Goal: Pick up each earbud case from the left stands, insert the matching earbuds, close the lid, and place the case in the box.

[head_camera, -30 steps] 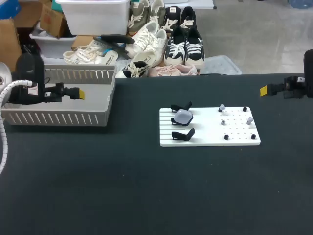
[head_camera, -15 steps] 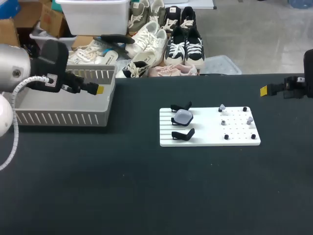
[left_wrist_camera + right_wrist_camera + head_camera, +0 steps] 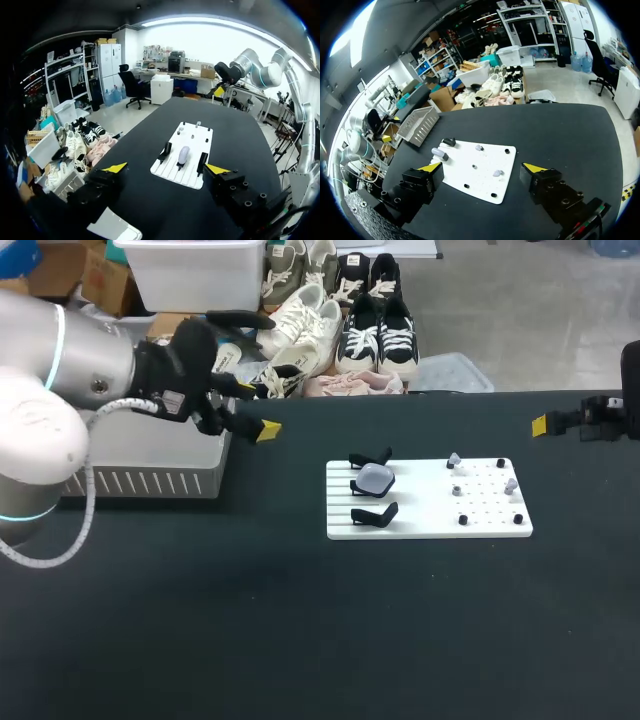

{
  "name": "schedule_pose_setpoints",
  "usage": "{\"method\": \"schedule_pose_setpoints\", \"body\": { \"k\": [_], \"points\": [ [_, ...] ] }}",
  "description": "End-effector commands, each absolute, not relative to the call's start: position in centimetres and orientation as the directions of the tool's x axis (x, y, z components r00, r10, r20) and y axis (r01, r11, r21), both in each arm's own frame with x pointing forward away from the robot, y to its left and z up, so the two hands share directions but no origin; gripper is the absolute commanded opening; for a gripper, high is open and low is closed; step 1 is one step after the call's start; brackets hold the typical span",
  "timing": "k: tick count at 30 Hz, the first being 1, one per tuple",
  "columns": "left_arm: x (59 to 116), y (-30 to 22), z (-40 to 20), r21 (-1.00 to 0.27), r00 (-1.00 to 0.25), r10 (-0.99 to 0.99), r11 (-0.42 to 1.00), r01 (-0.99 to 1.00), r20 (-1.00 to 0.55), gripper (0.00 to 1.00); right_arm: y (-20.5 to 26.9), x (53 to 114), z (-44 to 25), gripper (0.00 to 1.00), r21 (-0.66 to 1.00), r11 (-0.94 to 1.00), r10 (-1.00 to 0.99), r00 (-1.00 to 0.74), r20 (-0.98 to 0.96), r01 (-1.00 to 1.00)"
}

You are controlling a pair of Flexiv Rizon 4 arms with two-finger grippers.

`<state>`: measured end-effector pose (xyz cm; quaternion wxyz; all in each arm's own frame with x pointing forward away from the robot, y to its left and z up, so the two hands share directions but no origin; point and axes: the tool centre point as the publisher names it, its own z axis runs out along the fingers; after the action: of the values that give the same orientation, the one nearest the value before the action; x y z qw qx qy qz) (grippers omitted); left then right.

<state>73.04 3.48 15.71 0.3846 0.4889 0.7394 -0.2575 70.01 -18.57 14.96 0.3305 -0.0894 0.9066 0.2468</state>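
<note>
A robotics lab; left arm (image 3: 60,380) and right arm (image 3: 630,400) flank a black table (image 3: 300,640).

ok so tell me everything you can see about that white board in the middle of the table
The white board lies flat on the black table, a rectangle that looks like plastic. Its left part is grooved and carries three black stands; the middle one holds a pale earbud case, the outer two are empty. Its right part has rows of small holes and a few small black and pale pieces standing on it. Nothing else touches it.
</note>
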Motion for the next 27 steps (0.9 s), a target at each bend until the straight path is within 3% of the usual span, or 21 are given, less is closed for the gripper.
{"method": "schedule_pose_setpoints", "body": {
  "k": [1,17,27],
  "points": [
    [74.5,1.4,13.7,-0.024,-0.193,0.526,0.310,0.950,-0.828,1.00,-18.6,70.1,14.9,1.00,0.390,0.861,-0.001,-0.766,-0.643,-0.328],
    [75.3,-2.3,10.0,0.023,-0.081,0.513,0.193,0.981,-0.854,1.00,-18.6,70.1,14.9,1.00,0.390,0.861,-0.001,-0.766,-0.643,-0.328],
    [74.8,-4.2,8.0,-0.010,-0.071,0.510,0.122,0.993,-0.857,1.00,-18.6,70.1,14.9,1.00,0.390,0.861,-0.001,-0.766,-0.643,-0.328]
  ]
}}
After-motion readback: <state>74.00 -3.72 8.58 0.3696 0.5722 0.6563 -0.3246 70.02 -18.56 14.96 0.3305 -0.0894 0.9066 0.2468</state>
